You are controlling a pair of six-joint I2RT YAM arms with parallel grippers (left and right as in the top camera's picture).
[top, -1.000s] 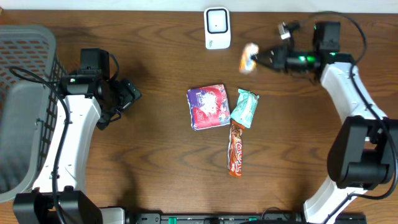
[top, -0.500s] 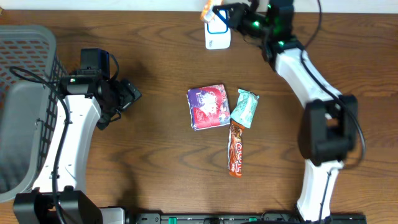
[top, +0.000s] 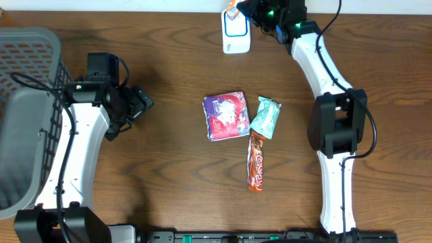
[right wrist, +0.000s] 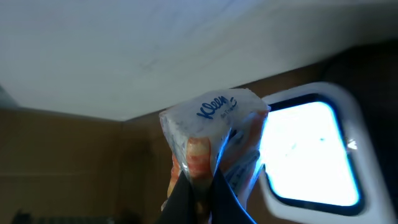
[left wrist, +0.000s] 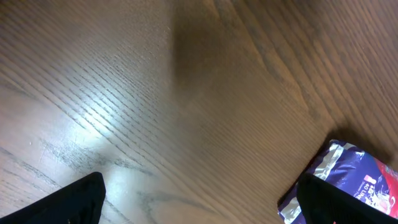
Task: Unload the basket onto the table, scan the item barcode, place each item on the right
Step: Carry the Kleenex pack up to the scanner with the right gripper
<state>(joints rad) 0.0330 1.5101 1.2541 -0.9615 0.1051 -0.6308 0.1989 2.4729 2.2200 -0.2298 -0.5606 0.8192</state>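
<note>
My right gripper [top: 246,9] is shut on a small Kleenex tissue pack [top: 231,8], white and orange, and holds it at the table's far edge, right above the white scanner [top: 235,35]. In the right wrist view the tissue pack [right wrist: 211,127] is pinched between the dark fingertips [right wrist: 182,198], with the scanner's bright window [right wrist: 311,149] just to its right. My left gripper [top: 143,102] hangs open over bare wood at the left; its two dark fingertips [left wrist: 68,202] stand wide apart with nothing between them.
A purple packet [top: 226,115], a teal packet [top: 265,117] and an orange bar [top: 256,160] lie at the table's middle. The purple packet's corner [left wrist: 354,180] shows by my left gripper's right finger. A grey basket [top: 27,115] stands at the left edge.
My right arm has swung left from the table's right rear, carrying the tissue pack over the scanner. The left arm has not moved.
</note>
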